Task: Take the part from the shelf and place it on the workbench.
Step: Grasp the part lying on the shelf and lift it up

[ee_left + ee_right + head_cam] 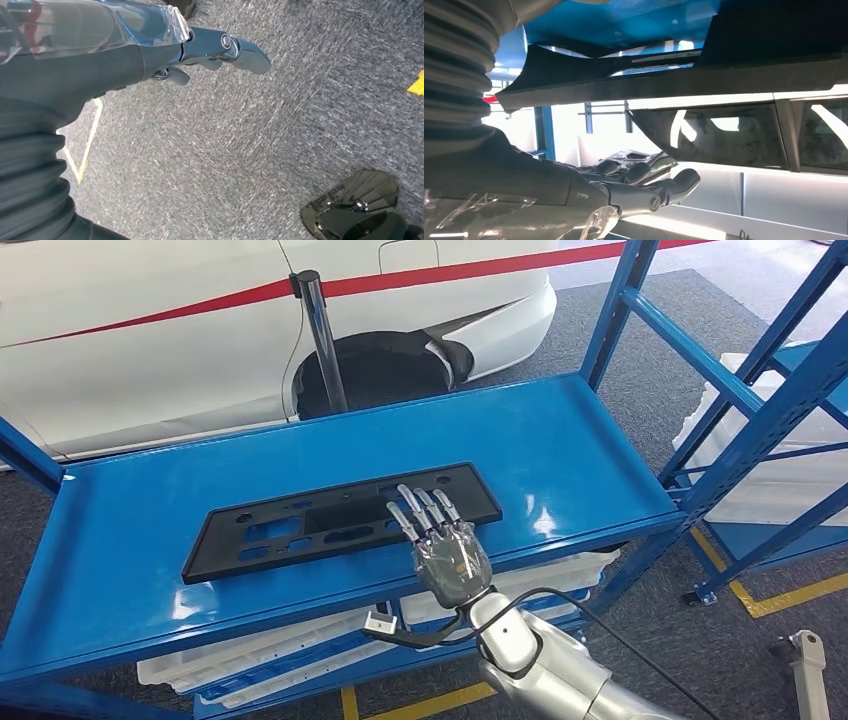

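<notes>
We're reaching w/ the right hand [452,558] over the front edge of the blue shelf [120,570], fingers [418,508] spread above the black part [300,530], not gripping it yet. Left hand [150,50] is hanging over the floor, fingers apart, holding nothing. Part's lying flat mid-shelf. We're judging this as the pickup step; next calls for closing round the part's near edge & lifting.

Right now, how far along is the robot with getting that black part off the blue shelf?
Early. Done: the right hand has reached over the black part, fingers extended over its near edge. In hand: reaching for a grip; the head view does not show one yet, and the part lies flat on the blue shelf. Left: lifting it and carrying it to the workbench. The left hand hangs over the carpet, holding nothing.
</notes>
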Robot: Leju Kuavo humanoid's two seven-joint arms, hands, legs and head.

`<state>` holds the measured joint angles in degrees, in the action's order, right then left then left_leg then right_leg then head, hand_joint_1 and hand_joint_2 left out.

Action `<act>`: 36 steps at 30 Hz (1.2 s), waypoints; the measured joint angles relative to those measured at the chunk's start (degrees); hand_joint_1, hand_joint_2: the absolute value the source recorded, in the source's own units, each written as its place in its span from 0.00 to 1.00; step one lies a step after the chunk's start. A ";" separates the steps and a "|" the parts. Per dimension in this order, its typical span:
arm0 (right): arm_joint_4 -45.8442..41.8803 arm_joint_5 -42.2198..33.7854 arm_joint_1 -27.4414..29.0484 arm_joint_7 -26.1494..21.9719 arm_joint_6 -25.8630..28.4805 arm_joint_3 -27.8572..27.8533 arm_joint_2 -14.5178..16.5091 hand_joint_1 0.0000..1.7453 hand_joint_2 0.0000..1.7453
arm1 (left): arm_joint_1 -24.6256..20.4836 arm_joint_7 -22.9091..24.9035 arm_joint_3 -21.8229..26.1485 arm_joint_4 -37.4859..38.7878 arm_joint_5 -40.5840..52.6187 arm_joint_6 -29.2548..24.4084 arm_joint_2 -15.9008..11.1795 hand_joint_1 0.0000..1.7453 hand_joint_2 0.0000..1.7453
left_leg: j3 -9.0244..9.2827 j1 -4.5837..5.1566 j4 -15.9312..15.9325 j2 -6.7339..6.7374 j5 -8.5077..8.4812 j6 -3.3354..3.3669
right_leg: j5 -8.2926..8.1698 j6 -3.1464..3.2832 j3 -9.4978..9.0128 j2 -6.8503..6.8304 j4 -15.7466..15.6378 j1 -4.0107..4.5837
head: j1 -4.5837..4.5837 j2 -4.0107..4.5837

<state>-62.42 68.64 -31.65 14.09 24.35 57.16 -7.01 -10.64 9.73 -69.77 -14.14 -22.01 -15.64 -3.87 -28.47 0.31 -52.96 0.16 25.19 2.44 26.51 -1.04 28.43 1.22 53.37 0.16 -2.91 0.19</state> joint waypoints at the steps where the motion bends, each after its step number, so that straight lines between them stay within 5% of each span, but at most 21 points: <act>1: 0.18 0.05 0.09 -0.14 0.32 -0.09 0.01 0.00 1.00 | -0.01 0.04 0.00 0.00 0.26 0.12 0.00 0.00 1.00 | 0.00 0.00 0.00 0.00 0.00 0.00 | 0.00 0.00 -0.01 0.00 0.00 0.00 | 0.00 0.00; 11: 5.73 4.04 1.02 -2.62 7.80 -0.07 3.86 0.00 1.00 | -0.32 1.04 -0.13 0.00 3.21 1.50 0.08 0.00 1.00 | 0.08 0.00 0.00 0.05 0.00 0.00 | 0.00 0.00 -0.07 0.06 0.01 0.01 | 0.00 -0.01; 36: 13.10 4.33 -3.05 -5.77 1.92 3.80 14.10 0.00 1.00 | -1.43 2.02 -0.23 0.00 5.62 3.74 0.60 0.00 1.00 | 0.02 -0.06 0.01 0.04 -0.09 -0.14 | -0.05 0.08 -0.02 0.04 0.04 0.11 | 0.00 -0.01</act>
<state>-49.32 72.97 -34.70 8.32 26.27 60.95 7.09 -12.06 11.75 -70.00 -14.14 -16.39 -11.90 -3.27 -28.45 0.25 -52.95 0.20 25.10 2.29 26.46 -0.97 28.41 1.27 53.40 0.27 -2.91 0.18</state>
